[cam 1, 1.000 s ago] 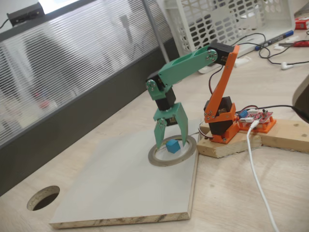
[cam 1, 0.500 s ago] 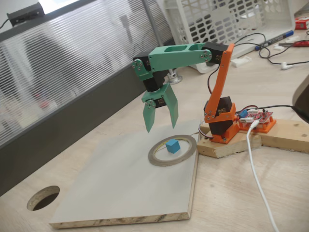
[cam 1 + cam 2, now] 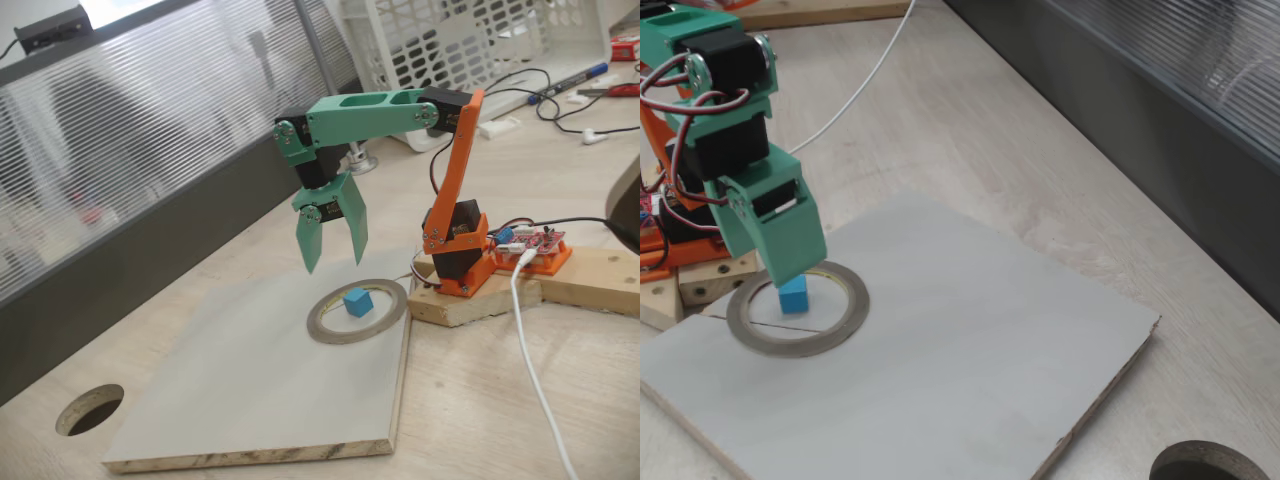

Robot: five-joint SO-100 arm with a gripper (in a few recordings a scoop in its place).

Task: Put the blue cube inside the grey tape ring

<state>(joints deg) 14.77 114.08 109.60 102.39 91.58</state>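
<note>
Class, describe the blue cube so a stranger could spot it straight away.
Find the pale grey board on the wooden table, then the grey tape ring near the arm's base. The blue cube sits inside it, the board's only bright blue thing.

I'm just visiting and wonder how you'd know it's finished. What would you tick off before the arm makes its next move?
1. Small sky-blue cube sits inside the flat grey tape ring: ok.
2. Cube rests on the pale board, not on the ring's band: ok in both fixed views.
3. Green claw is open and empty: ok.
4. Claw hangs above the cube, apart from it: ok.
5. Ring lies flat on the board: ok.
6. Cube exactly centred: cannot tell.
</note>
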